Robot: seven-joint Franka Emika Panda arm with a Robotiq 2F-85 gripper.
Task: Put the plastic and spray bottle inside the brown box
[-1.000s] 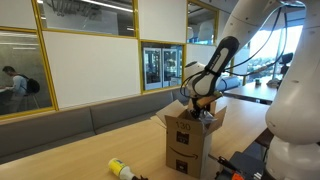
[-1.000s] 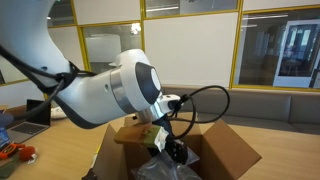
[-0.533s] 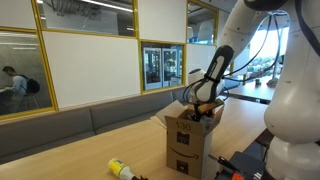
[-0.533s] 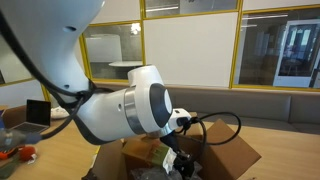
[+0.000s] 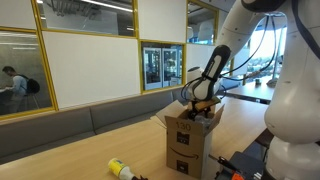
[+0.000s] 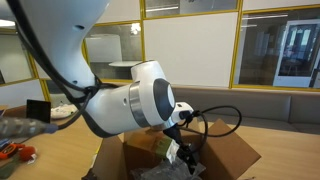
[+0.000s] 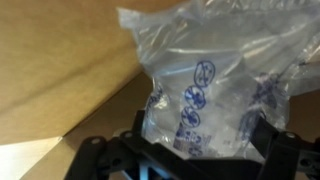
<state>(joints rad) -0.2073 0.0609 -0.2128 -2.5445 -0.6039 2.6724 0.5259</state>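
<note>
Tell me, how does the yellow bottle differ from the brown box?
The bottle lies on its side; the box stands upright. The bottle is small and yellow; the box is brown and far taller. Both rest on the same table.

Over the last second we see the gripper [image 5: 203,104] shift slightly down at the mouth of the brown box [image 5: 188,140] in an exterior view, and the forearm above it now stands steeper. In an exterior view the arm [image 6: 150,98] has swung its big round joint from mid-frame toward the lower right. The gripper [image 6: 187,155] has barely moved, and white casing still fills the upper left
</note>
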